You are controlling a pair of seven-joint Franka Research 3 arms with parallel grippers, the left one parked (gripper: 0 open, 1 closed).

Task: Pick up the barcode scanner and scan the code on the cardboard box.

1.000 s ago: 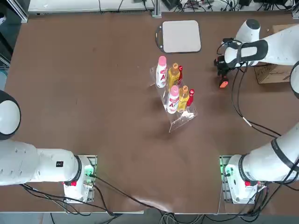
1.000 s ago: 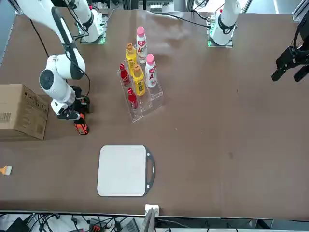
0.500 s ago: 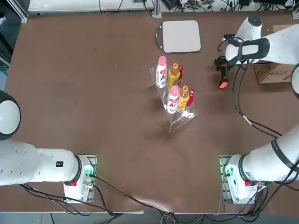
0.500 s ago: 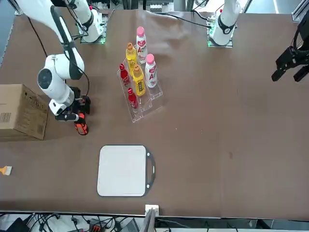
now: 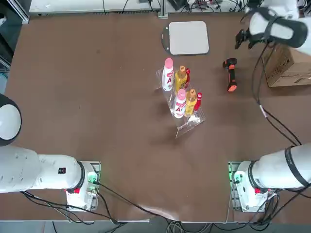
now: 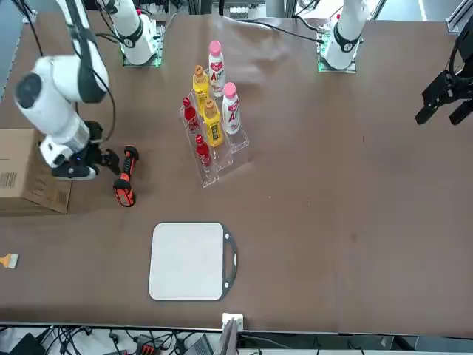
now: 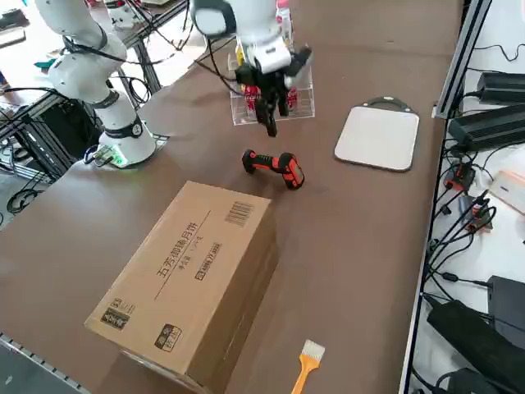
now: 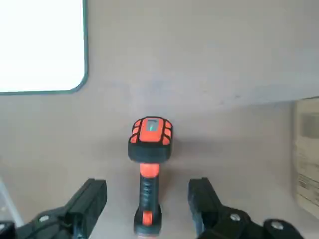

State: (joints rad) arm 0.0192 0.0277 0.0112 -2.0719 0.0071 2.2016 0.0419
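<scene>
The barcode scanner (image 5: 231,74) is laid flat on the tabletop near its far right corner, between the cardboard box (image 5: 287,65) at the right edge and the bottle rack (image 5: 180,94) mid-table. The right gripper (image 6: 94,160) is held above it, its 2 fingers (image 8: 89,203) spread wide, nothing pinched.

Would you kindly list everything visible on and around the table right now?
barcode scanner: one, black and orange, lying on the table between bottles and box
cardboard box: one, brown, at the robot's right table edge
bottles: six, pink-capped white, yellow, red, on a clear stand mid-table
pad: one, grey, far side of table
brush: one, orange-handled, near the box
right gripper: one, fingers open, raised above the scanner
</scene>
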